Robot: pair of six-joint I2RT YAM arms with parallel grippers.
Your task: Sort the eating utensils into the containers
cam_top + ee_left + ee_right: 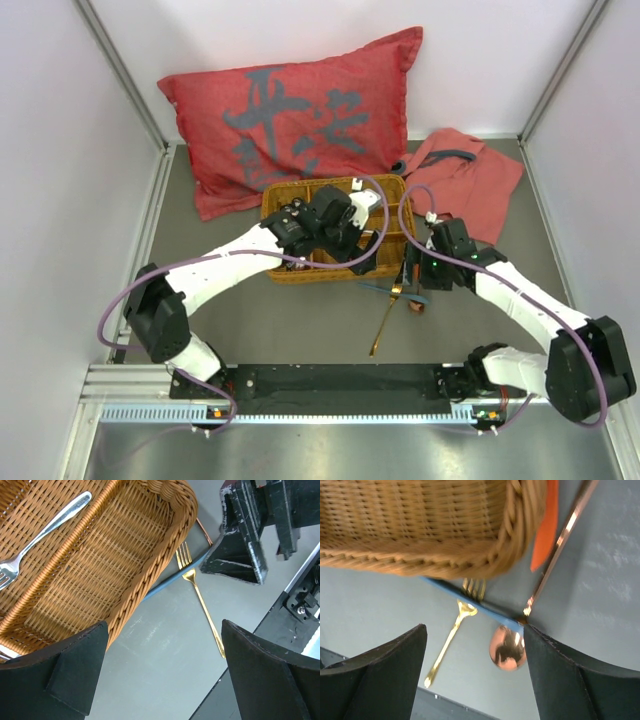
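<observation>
Down on the table point(290, 330) just beside the tray point(150, 570) corner — gold fork point(452, 630) crossing a blue handle point(492, 612), copper spoon point(507, 649) close by. Probably light, stiff, slick; best pinched mid-handle. Right gripper point(474, 630) above them, wide apart and empty — left gripper point(165, 625) too, over the tray.

Two forks point(201, 600) (one silver point(50, 528)), one copper spoon point(507, 649).
</observation>
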